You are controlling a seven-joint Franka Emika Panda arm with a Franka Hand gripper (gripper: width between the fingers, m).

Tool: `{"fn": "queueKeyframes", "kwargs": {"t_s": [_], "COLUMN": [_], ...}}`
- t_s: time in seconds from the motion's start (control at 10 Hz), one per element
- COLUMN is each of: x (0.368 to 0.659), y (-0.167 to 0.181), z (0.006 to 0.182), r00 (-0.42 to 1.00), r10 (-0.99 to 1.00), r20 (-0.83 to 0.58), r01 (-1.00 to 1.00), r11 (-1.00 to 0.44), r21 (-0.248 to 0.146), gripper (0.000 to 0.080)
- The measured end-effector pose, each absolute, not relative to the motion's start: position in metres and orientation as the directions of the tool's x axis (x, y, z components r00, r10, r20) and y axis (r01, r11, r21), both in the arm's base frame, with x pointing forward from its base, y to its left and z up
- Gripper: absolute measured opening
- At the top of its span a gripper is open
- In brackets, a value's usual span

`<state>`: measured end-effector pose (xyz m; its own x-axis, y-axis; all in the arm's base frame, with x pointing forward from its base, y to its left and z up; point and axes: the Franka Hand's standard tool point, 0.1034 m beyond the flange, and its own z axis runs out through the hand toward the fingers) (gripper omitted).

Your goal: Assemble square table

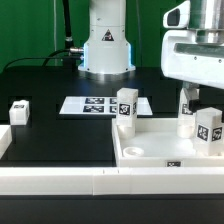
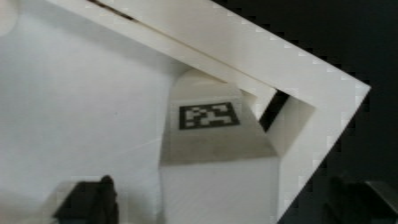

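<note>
There is one white robot arm (image 1: 106,45) at the back. One long low white rail (image 1: 60,181) runs along the front. One square white tabletop (image 1: 150,152), shaped like a tray with a raised edge, lies just behind the rail on the exterior view's right. One flat marker board (image 1: 75,104) lies near the arm's base. There are four small white legs, each with a black-and-white tag. One leg (image 1: 19,111) lies alone, far off on the exterior view's left. One (image 1: 125,106) stands at the tray's far corner, but I cannot tell if it is inside or outside. Two (image 1: 186,121) (image 1: 208,131) stand in the tray. There is one claw (image 1: 186,98), right above one of those two legs. In the wrist view its dark fingers (image 2: 89,200) are wide apart and hold nothing. The table (image 1: 60,135) is black. The wall (image 1: 30,30) behind is green.
</note>
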<state>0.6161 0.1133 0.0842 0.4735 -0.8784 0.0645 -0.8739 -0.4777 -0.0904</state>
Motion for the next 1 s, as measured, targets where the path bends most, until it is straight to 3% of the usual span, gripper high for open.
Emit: {"fn": "queueKeyframes", "kwargs": {"t_s": [0.4, 0.7, 1.0], "x": [0.6146, 0.6131, 0.6135], "y": [0.1142, 0.1179, 0.1194], "z": [0.0817, 0.0786, 0.079], "r00": [0.696, 0.919, 0.991], "r10": [-0.713, -0.381, -0.083], "r20": [0.081, 0.104, 0.103], "r01": [-0.711, -0.383, -0.087], "r11": [-0.701, -0.924, -0.996], "r21": [-0.059, 0.0, 0.035], "gripper": [0.0648, 0.0649, 0.0649]}}
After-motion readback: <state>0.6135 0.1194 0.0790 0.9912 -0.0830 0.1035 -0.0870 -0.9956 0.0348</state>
